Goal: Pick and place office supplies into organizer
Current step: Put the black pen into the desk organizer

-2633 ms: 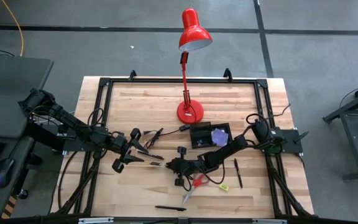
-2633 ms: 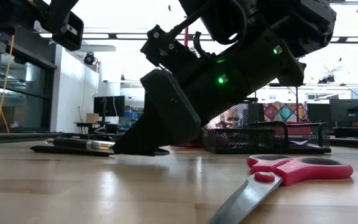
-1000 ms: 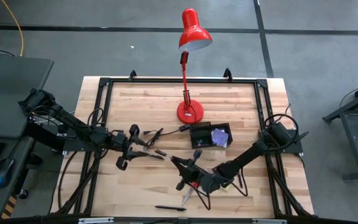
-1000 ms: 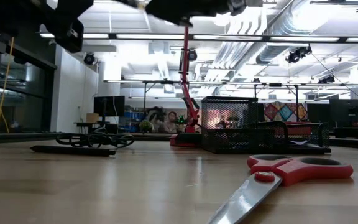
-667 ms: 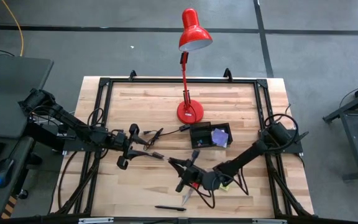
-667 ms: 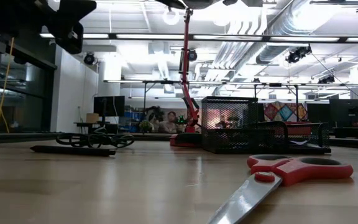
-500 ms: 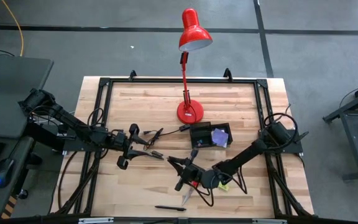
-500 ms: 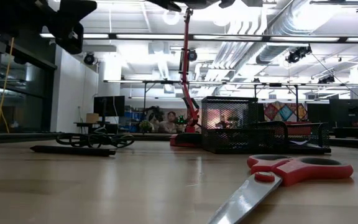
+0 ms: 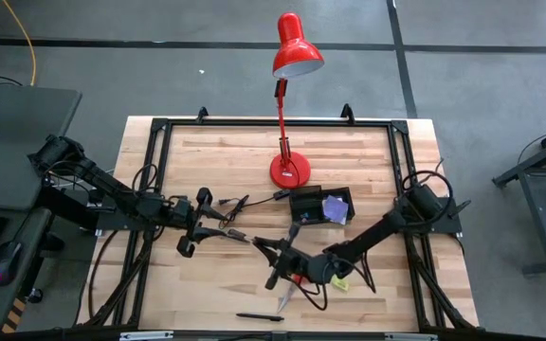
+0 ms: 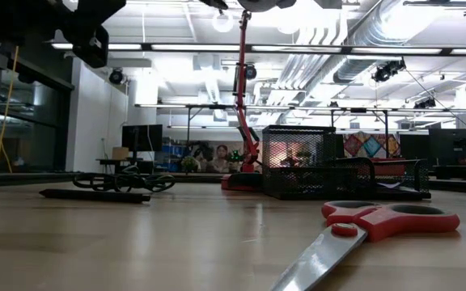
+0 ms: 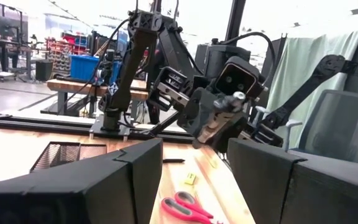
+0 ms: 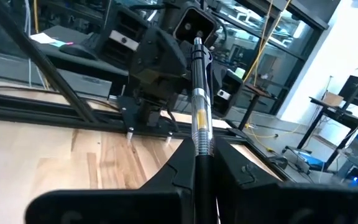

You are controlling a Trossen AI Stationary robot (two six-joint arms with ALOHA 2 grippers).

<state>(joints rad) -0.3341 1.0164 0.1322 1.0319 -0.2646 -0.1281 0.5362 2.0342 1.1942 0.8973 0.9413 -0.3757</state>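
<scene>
Tabletop [image 9: 349, 152]: organizer [image 9: 309, 204] sits at 1 o'clock from your right gripper [image 9: 275, 262], which is clamped on a pen [image 12: 200, 106]. Left gripper [image 9: 224, 230] idles, fingers apart, empty. Keep the pen upright and lower it into an open compartment.

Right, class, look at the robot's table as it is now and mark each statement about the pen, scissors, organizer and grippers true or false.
1. The right gripper is shut on a pen. True.
2. The scissors stand inside the organizer. False: they lie flat on the table.
3. The left gripper is open. True.
4. The red lamp has fallen over. False: it stands upright.
5. A purple pad sits in the organizer. True.
</scene>
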